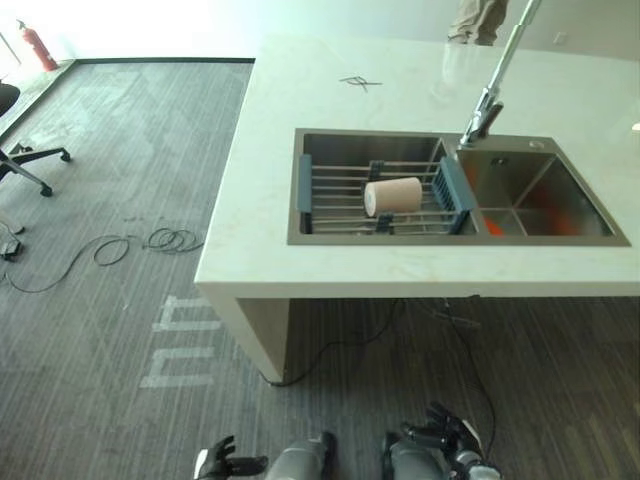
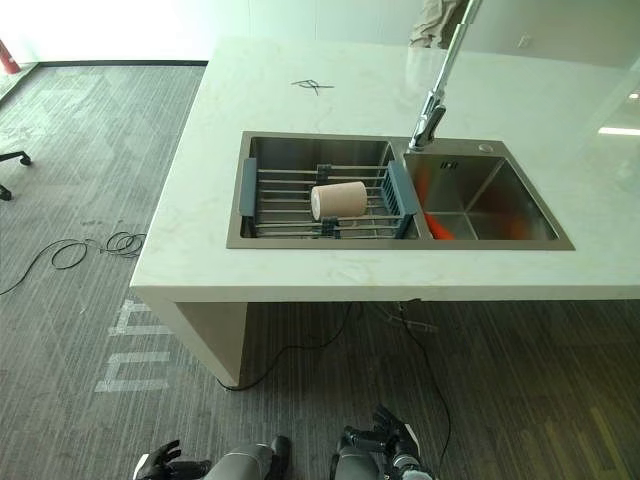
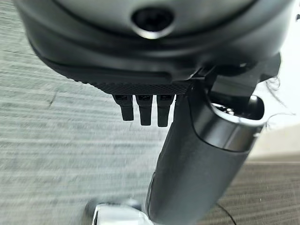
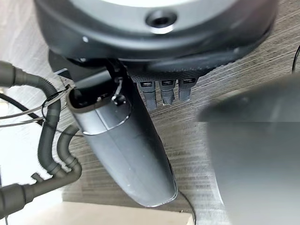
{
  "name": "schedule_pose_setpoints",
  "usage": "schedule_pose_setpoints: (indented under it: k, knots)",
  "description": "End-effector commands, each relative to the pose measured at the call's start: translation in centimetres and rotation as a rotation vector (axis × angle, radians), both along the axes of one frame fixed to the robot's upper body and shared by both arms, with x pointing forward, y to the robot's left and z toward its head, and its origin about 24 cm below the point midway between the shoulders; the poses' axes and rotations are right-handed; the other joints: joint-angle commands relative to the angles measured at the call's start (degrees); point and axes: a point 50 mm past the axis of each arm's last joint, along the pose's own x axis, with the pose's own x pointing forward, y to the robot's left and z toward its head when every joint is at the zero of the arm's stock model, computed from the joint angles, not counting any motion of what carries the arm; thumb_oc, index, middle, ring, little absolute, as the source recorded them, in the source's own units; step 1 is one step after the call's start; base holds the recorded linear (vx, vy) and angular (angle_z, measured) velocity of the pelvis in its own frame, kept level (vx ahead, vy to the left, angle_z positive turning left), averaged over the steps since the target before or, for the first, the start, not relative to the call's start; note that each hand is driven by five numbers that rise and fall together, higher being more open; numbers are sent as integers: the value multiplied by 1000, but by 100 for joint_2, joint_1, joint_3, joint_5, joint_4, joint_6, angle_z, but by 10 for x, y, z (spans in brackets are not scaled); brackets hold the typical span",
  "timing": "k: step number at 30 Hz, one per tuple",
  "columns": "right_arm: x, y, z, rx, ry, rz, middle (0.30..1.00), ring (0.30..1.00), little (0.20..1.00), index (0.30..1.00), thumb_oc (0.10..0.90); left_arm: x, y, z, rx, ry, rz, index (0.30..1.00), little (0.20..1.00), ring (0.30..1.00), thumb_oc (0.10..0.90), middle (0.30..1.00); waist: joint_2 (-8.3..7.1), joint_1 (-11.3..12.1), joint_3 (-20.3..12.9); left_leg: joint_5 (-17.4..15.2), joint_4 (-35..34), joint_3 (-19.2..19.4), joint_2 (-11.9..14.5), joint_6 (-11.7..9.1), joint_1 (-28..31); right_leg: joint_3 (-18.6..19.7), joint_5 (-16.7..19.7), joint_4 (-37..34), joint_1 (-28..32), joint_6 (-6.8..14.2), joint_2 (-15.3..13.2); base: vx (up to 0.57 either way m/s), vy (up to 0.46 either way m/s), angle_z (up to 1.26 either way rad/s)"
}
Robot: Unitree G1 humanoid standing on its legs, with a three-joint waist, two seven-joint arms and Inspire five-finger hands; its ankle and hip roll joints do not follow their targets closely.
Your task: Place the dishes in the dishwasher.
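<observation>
Your two hands hang low at the near edge of the scene, over the carpet and well short of the worktop [image 1: 330, 260]. Your left hand [image 1: 222, 461] sits at the near left with its fingers spread and relaxed, grasping nothing; in its wrist view the fingers [image 3: 145, 110] run straight out with the thumb alongside. Your right hand [image 1: 447, 432] sits at the near right, loosely released too, its fingers [image 4: 164, 93] straight in its own wrist view and nothing in them.

Farther off, the pale worktop carries a double sink [image 1: 300, 185]. In the left basin lies a rack [image 1: 335, 190] with blue ends, and on it a beige cup [image 1: 393, 196] lies on its side, mouth to the right. That cup is the only dish you can see, well apart from both hands. The right basin [image 1: 535, 185] shows an orange glint low inside; you cannot tell what it is. A tap [image 1: 495, 85] leans over the divider between the basins.

On the carpet to the left lie a coiled cable [image 1: 170, 240] and a chair base [image 1: 30, 165]. A red extinguisher [image 1: 38, 45] stands at the far left. A person's legs [image 1: 478, 20] show beyond the far edge.
</observation>
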Motion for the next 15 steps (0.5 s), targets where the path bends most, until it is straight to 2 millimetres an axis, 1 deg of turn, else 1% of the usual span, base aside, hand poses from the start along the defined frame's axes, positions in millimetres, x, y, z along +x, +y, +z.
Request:
schedule_pose_setpoints:
  k: [1,3,4,5,6,7,8,9,10,12,13,14,15]
  knots:
    - [17,-33,15,-115,-69,21,900,900,900,900,800,19,-6,5,8,-77,-14,900,900,900,800,900,-115,-73,-50,-152,-242,351,620,-232,641,89,129,81,114,-6,-126,79,-193,16]
    - [11,-38,14,-120,-51,24,900,900,900,900,800,23,-11,5,-6,-90,-28,900,900,900,800,900,-196,-57,-12,9,-242,418,501,-241,675,140,94,81,217,-64,-131,53,-81,0]
    - [8,-39,13,-95,-43,22,900,900,900,900,800,27,-14,6,-12,-96,-40,900,900,900,800,900,-147,-76,-17,4,-242,502,517,-257,583,70,74,81,240,-60,-105,39,7,0]
    - [6,-39,12,-33,-45,-1,900,900,900,900,800,27,-15,5,-15,-96,-52,900,900,900,800,900,-60,-100,6,37,-242,592,566,-299,452,4,55,81,287,-58,-41,22,62,14]
    - [3,-40,11,18,-54,-31,900,900,900,900,800,28,-16,5,-17,-89,-65,900,900,900,800,900,-21,-156,-31,9,-242,692,677,-322,426,-73,12,81,263,-36,-49,31,86,35]
    - [3,-40,10,-5,-26,-25,900,900,900,900,800,28,-17,5,-18,-71,-82,900,900,900,800,900,18,-178,-69,14,-242,581,673,-355,356,-90,17,81,237,-24,-36,18,89,50]
    - [1,-40,10,33,-33,-48,900,900,900,900,800,29,-18,4,-16,-59,-93,900,900,900,800,900,51,-167,-102,12,-242,456,630,-369,300,-76,43,81,186,2,-31,19,110,58]
    - [1,-39,9,117,-54,-117,900,900,900,900,800,29,-19,4,-3,-45,-118,900,900,900,800,900,92,-203,-143,-54,-242,483,660,-371,253,-128,57,81,116,40,-54,25,117,37]
    - [0,-40,9,151,-64,-132,900,900,900,900,800,26,-19,3,2,-32,-118,900,900,900,800,900,115,-233,-186,-105,-242,505,672,-374,234,-161,54,81,71,61,-75,60,147,5]
    - [-4,-33,7,172,-58,-46,900,900,900,900,800,14,-15,-1,-6,18,-49,900,900,900,800,900,150,-266,-268,-183,-242,536,643,-360,223,-159,31,81,48,95,-103,71,104,-18]
    - [-4,-25,6,171,-56,11,900,900,900,900,800,4,-12,-4,-16,58,-23,900,900,900,800,900,143,-234,-305,-194,-242,528,602,-334,209,-167,15,81,53,105,-125,47,41,-4]
    - [0,-6,-3,271,69,-85,900,900,900,900,800,7,-47,-10,-366,88,47,900,900,900,800,900,-60,-168,-632,-680,-242,938,136,87,597,-91,4,81,99,74,172,36,22,-1]
    - [-3,-5,-3,273,73,-73,900,900,900,900,800,0,-47,-12,-358,121,62,900,900,900,800,900,-32,-182,-652,-657,-242,938,146,71,602,-83,-30,81,133,55,195,14,1,-6]
